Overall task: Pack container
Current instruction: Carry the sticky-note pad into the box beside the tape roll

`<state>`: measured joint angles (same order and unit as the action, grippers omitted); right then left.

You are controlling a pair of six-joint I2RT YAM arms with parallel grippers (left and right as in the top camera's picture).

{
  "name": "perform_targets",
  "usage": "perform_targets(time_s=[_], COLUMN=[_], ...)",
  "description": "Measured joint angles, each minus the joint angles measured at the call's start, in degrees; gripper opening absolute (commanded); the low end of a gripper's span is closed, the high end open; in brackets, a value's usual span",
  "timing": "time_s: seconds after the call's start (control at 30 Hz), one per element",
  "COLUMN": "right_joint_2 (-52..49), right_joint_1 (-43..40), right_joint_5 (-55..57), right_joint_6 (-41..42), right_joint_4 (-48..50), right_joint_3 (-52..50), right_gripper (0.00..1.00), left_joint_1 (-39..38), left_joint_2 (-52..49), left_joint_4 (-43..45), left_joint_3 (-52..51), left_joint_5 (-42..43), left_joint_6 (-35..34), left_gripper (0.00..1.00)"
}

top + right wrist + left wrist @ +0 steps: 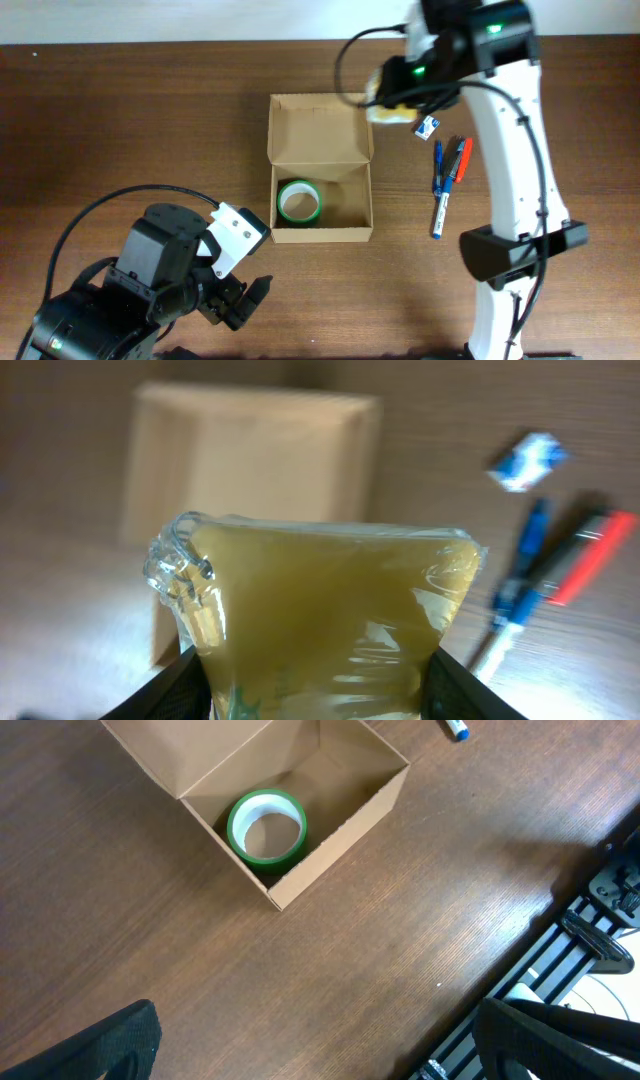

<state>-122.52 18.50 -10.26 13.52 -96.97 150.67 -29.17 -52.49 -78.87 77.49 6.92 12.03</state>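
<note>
The container [355, 232] is a tan cardboard box, open, with its flap lid [318, 128] laid back toward the far side. A green tape roll [298, 201] lies inside it at the left; it also shows in the left wrist view [266, 826] inside the box [340, 830]. My right gripper [392, 100] is shut on a yellowish packet in clear wrap [320, 620] and holds it in the air over the lid's right edge. My left gripper [245, 298] is open and empty near the table's front edge, left of and nearer than the box.
Right of the box lie a small blue-and-white packet [428, 126], a blue pen [438, 168], a red marker [458, 160] and a white marker with blue cap [440, 214]. The table's front edge and a metal rail [560, 970] show in the left wrist view.
</note>
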Motion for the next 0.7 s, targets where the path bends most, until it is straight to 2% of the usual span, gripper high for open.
perform_targets(time_s=[0.27, 0.7], right_joint_2=[0.02, 0.0], right_joint_1=[9.44, 14.82], right_joint_5=[-1.22, -0.02], right_joint_6=[0.02, 0.7], right_joint_4=[0.07, 7.61], right_joint_3=[-3.78, -25.29], right_gripper=[0.55, 0.54], left_joint_1=[0.0, 0.0], left_joint_2=[0.0, 0.0], left_joint_4=[0.0, 0.0], left_joint_3=[0.0, 0.0], left_joint_5=[0.0, 0.0], left_joint_6=[0.0, 0.0], left_gripper=[1.0, 1.0])
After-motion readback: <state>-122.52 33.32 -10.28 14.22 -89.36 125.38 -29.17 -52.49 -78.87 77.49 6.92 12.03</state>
